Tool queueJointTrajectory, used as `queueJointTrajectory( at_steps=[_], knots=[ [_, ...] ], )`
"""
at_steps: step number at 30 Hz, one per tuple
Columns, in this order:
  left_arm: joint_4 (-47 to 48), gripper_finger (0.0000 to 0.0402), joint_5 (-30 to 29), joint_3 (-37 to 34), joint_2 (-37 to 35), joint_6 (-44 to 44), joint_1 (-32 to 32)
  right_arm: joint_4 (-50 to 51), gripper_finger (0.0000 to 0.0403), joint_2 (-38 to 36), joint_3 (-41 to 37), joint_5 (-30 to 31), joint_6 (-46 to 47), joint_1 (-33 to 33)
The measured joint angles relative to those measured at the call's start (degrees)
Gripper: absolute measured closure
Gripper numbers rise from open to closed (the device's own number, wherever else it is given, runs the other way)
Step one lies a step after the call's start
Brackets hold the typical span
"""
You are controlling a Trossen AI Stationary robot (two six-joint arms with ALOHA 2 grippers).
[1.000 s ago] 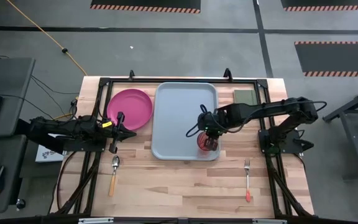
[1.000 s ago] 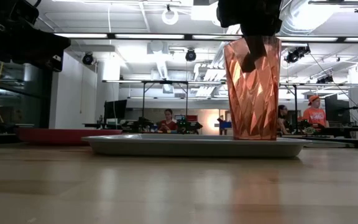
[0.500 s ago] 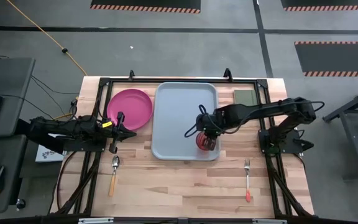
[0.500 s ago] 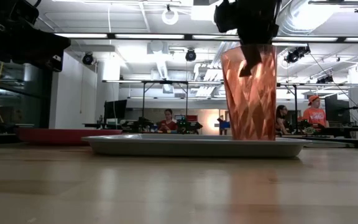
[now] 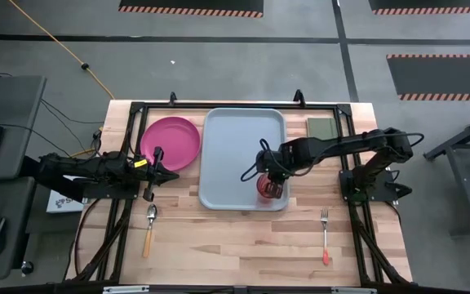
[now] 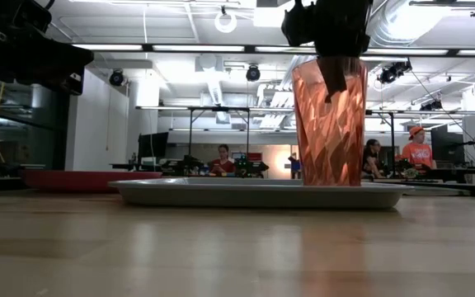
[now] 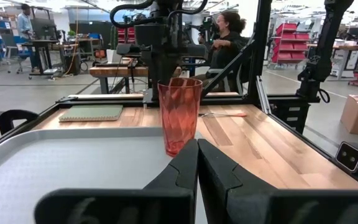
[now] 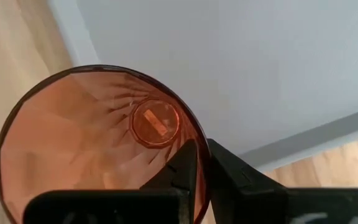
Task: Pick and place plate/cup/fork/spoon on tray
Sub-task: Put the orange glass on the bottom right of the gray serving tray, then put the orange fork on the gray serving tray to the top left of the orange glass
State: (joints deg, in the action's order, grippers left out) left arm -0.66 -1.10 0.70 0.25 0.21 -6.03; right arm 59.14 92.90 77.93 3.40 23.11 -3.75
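On tray (image 5: 243,155), near-right corner: cup (image 5: 268,187), now shifted slightly leftward, upright, rim pinched by right hand (image 5: 272,181); release pending; 3 items remain.

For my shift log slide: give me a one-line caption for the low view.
Right tool pinching the rim of the cup, standing upright on the tray.

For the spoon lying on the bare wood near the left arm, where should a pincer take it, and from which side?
Probably from straight above, at the middle of the orange-yellow handle. The spoon lies flat on the table with its bowl toward the left pincer, so only a top-down approach seems workable. The fingers should straddle the narrow handle across its width, since the bowl is rounded and harder to hold.
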Motion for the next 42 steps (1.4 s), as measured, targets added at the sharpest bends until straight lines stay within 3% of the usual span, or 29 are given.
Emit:
queueJointTrajectory(
  at_steps=[6, 16, 22, 29, 36, 42],
  knots=[
    [0.0, 0.0401, 0.0, 0.0, 0.0, 0.0, 0.01, -0.4, 0.0351, 0.0, 0.0, -0.21, 0.42, -0.02],
    [0.0, 0.0401, 0.0, 0.01, 0.0, 0.0, -0.01, 0.76, 0.0229, -0.09, 0.73, -1.12, -2.55, 0.36],
    [-0.01, 0.0401, 0.0, -0.01, 0.0, 0.0, 0.0, 7.06, 0.0188, -0.11, 8.8, -2.64, -5.97, 1.4],
    [-0.01, 0.0401, 0.0, 0.01, 0.0, 0.0, 0.01, 13.48, 0.018, -0.15, 18.67, -2.4, -9.54, 1.35],
    [-0.01, 0.0401, 0.0, -0.01, 0.0, 0.0, -0.01, 23.49, 0.018, -4.94, 16.65, 0.97, -1.45, -1.99],
    [-0.01, 0.0401, 0.0, -0.01, 0.0, 0.0, 0.0, 24.45, 0.018, -15.99, 5.24, 5.05, 17.64, -7.36]
  ],
)
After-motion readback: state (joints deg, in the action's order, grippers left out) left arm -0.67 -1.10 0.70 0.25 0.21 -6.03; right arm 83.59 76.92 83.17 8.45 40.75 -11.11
